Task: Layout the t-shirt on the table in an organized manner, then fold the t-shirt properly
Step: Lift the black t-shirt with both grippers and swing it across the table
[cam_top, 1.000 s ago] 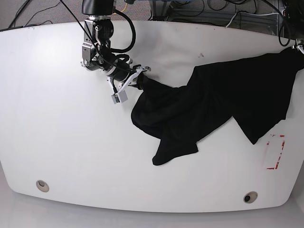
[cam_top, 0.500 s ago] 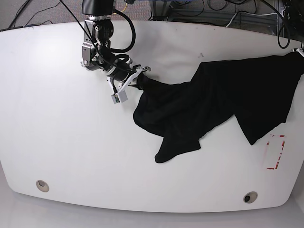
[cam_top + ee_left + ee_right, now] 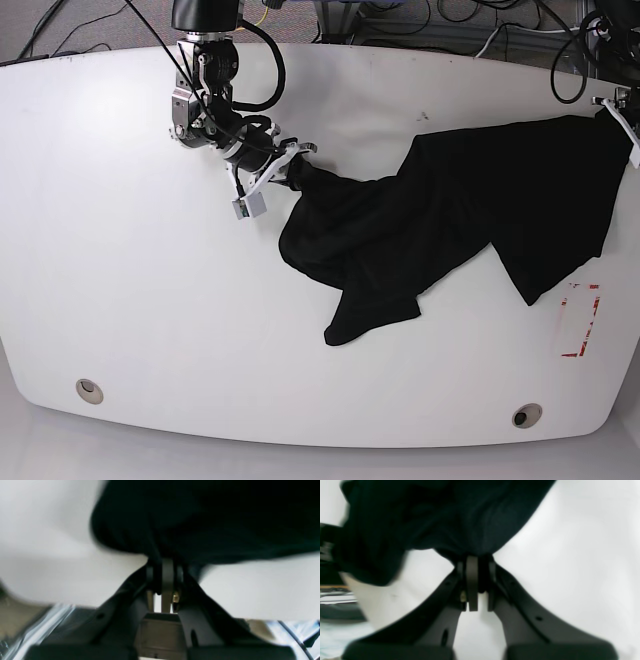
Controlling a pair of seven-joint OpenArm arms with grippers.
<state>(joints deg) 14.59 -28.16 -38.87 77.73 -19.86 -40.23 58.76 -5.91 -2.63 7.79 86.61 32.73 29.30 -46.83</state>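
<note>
Two grippers are pinching opposite ends of the t-shirt (image 3: 440, 215), which is lying stretched across the right half of the table (image 3: 140, 300).

Right gripper (image 3: 290, 172) is sitting on the left side of the base view, near the table's far-middle area. Its jaws are clamping a bunched end of fabric; in the right wrist view the right gripper (image 3: 475, 562) is showing both fingers (image 3: 472, 580) pressed together with the black t-shirt (image 3: 445, 517) gathered at the tips and fanning out above them.

Left gripper (image 3: 622, 108) is sitting at the table's far right edge, mostly cut off by the frame. In the left wrist view the left gripper (image 3: 165, 563) is showing its fingers (image 3: 167, 580) clenched on an edge of the t-shirt (image 3: 212, 522), with cloth filling the upper part of that blurred picture over the white table (image 3: 262, 587).

Between the two grips the cloth is running in a rumpled band, wrinkled and partly doubled over. One flap is trailing toward the near edge around the table's middle, and another is hanging down on the right, ending just beside the red tape marks (image 3: 582, 318). Two grommet holes (image 3: 89, 389) are lying near the front edge, well apart from the fabric.
</note>
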